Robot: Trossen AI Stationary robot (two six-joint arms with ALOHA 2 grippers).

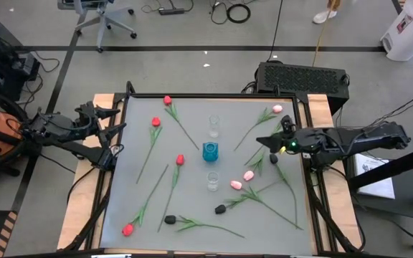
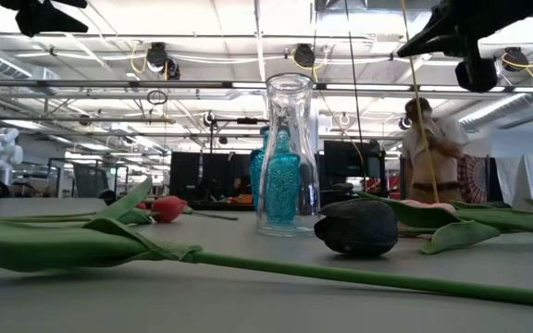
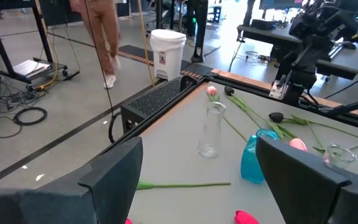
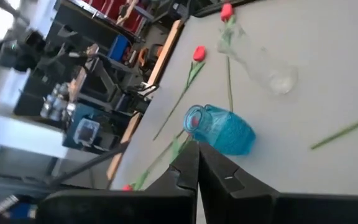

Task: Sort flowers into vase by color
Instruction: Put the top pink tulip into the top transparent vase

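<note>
High view: my left gripper (image 1: 113, 129) sits at the table's left edge, fingers spread wide, nothing in them; my right gripper (image 1: 272, 141) is over the right part of the table (image 1: 135, 179), fingers pressed together, empty. Three vases line up mid-table: a clear vase (image 1: 214, 126) far, the blue vase (image 1: 211, 151) in the middle, another clear vase (image 1: 213, 180) near. All flowers lie loose on the table, none in a vase: red tulips (image 1: 155, 122) on the left half, pink tulips (image 1: 248, 175) on the right half, black tulips (image 1: 220, 209) toward the near edge and one by my right gripper. Low view: a clear vase (image 2: 287, 153) stands in front with the blue vase (image 2: 279, 180) right behind it, a black tulip head (image 2: 358, 227) lies just right of them, a long green stem (image 2: 359, 271) crosses the near table, a red head (image 2: 167, 208) lies left, and a person (image 2: 431, 148) stands in the room behind; both arms hang at the top. Left wrist view: my open fingers (image 3: 114, 174) frame a clear vase (image 3: 211, 129) and the blue vase (image 3: 258, 154), with a pink tulip (image 3: 212, 91) beyond and my right arm (image 3: 306, 43) far off. Right wrist view: my shut fingertips (image 4: 188, 163) point at the blue vase (image 4: 219, 129), red tulips (image 4: 198, 54) and a clear vase (image 4: 267, 67) past it.
</note>
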